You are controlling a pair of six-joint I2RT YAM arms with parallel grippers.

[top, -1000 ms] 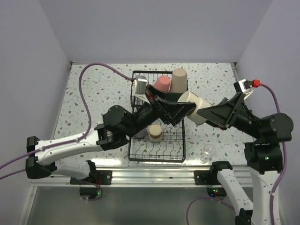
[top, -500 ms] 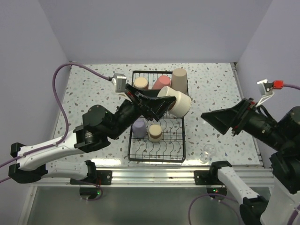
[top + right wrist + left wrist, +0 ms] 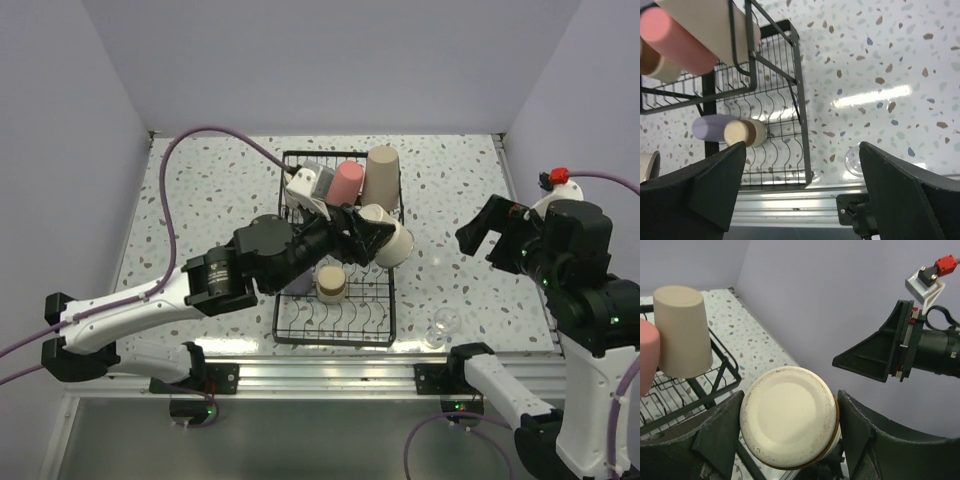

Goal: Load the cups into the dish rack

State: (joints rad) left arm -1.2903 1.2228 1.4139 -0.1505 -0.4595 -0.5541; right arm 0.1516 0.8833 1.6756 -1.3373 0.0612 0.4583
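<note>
— Cream underside, brown rim: a short cup point(image 3: 790, 425) is clamped in the left claw point(image 3: 790, 402), one finger point(image 3: 715, 435) against each side, its bottom facing the wrist camera.
— Position?
— Tipped on its side over the right edge of the dish rack point(image 3: 385, 335), about where the raised basket meets the tine section. Cannot tell whether it touches the wires.
— Right claw?
— The right claw point(image 3: 486, 232) is spread wide with nothing in it. It hangs above the table point(image 3: 200, 200), well apart from the rack, on the right.
— Rack contents?
— In the basket, the tall beige cup point(image 3: 381, 172) stands upside down at the far right corner. The pink cup point(image 3: 345, 180) is just beside it on the left. A brown-and-cream cup point(image 3: 655, 67) is partly hidden behind the pink one.
— And the tines?
— The lavender cup point(image 3: 710, 127) and the tan cup point(image 3: 746, 132) sit side by side.
— Anything outside the rack?
— A small clear glass point(image 3: 443, 325) on the table, near the rack's near right corner, not touching it.
</note>
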